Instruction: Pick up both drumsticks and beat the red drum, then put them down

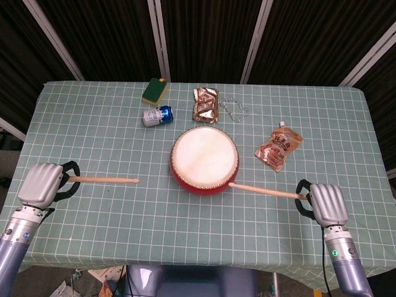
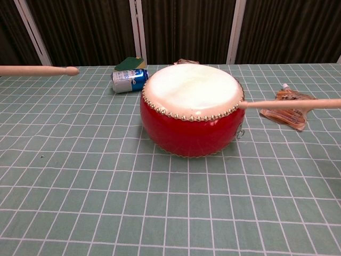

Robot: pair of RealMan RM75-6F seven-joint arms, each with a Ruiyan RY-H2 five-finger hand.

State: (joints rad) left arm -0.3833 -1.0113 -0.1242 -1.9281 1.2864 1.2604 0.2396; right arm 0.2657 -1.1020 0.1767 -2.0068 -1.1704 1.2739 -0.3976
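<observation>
Gripping a drumstick each, both hands sit at the near edge of the table (image 1: pixel 93 241), which wears a green checked cloth. Right hand (image 1: pixel 325 204) near the right front corner, fingers curled around the butt of the right drumstick (image 1: pixel 263 190); stick runs left and slightly away, its tip right at the near-right rim of the red drum (image 1: pixel 204 159). Chest view shows that stick (image 2: pixel 290 104) raised off the cloth, tip level with the studded rim; actual contact cannot be told. Left hand (image 1: pixel 42 185) near the left front edge, fingers wrapped around the butt of the left drumstick (image 1: pixel 102 180), which points right toward the drum, tip well apart from it. In the chest view this stick (image 2: pixel 37 70) is also held up off the cloth. Neither hand itself shows in the chest view.

Red drum stands upright about mid-table, white skin (image 2: pixel 192 88) facing up, red body with a ring of metal studs below the rim.

Past it to the right, an orange spouted drink pouch (image 1: pixel 279 147) lies flat. Behind the drum to the left, a blue and white can (image 1: pixel 157 116) lies on its side. Further back, a green and yellow sponge (image 1: pixel 155 91), a shiny brown snack packet (image 1: pixel 206 104), and a crumpled bit of clear plastic (image 1: pixel 235 109) beside the packet. Dark curtains (image 1: pixel 198 37) behind the table.
</observation>
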